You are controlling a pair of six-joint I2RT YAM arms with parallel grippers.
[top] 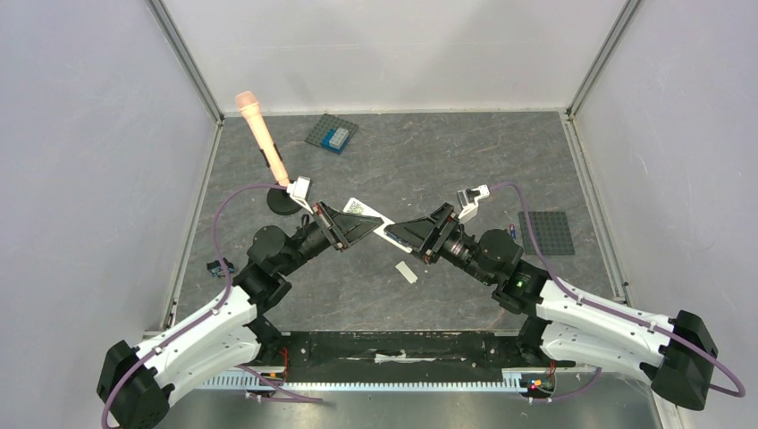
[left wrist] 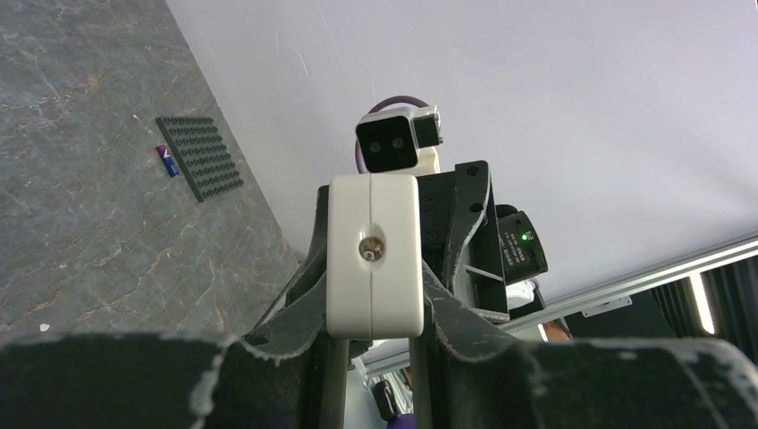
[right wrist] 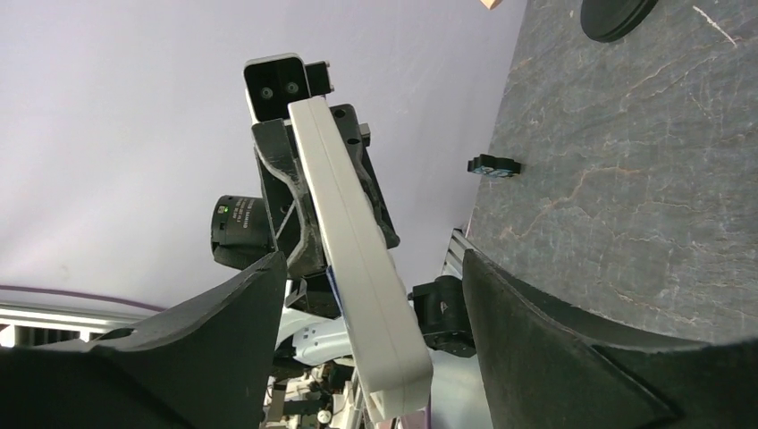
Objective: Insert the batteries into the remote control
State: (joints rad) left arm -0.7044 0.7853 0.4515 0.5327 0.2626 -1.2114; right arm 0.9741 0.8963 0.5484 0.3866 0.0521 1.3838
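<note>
The white remote control [top: 386,232] hangs above the table middle between both grippers. My left gripper [top: 368,223] is shut on it; in the left wrist view the remote's end [left wrist: 374,259] is pinched between my fingers [left wrist: 295,313]. My right gripper [top: 400,237] is open, and its jaws stand wide on either side of the remote's other end [right wrist: 357,268] without touching it. A blue sliver [right wrist: 332,281] shows at the remote's edge. One blue battery [left wrist: 166,159] lies by a dark studded plate [left wrist: 198,156], also in the top view [top: 511,231]. The other battery is not identifiable.
A short white strip [top: 407,272] lies on the table under the grippers. A light-blue block on a grey studded plate [top: 332,136] sits at the back. A peach cylinder [top: 261,138] leans on a black disc [top: 284,202]. A small black object [top: 217,267] lies at the left edge.
</note>
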